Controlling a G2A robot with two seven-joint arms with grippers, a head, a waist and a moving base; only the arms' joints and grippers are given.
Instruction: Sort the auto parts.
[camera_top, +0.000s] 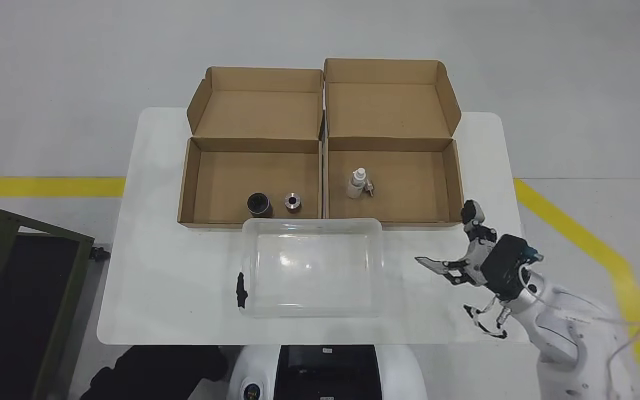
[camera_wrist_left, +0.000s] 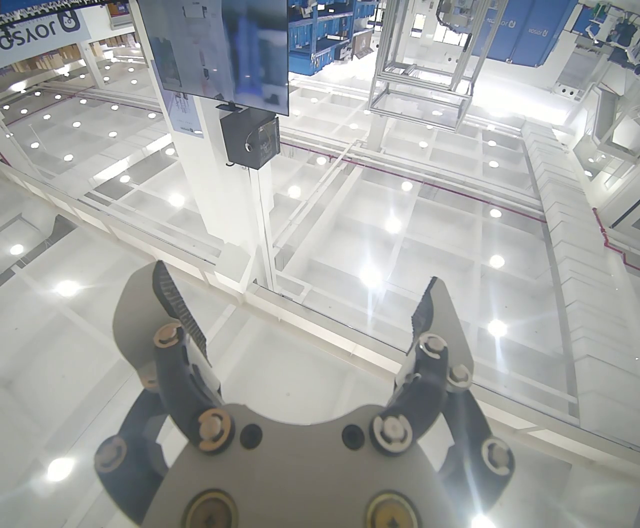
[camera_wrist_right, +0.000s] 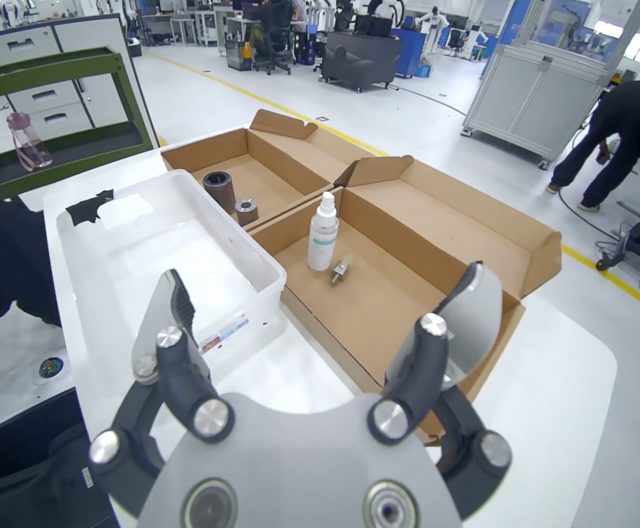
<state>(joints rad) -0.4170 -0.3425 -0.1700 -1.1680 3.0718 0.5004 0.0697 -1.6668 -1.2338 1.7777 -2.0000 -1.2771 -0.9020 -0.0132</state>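
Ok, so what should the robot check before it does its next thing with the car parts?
1. Right claw open, holding nothing: ok.
2. Left claw open, holding nothing, pointing upward: ok.
3. Left brown cardboard box and right brown cardboard box, lids folded back: ok.
4. White plastic spray bottle upright in the right box, short metal fitting lying beside it: ok.
5. Black cylinder and small silver metal ring standing side by side in the left box: ok.
6. Every part in its proper box: cannot tell.
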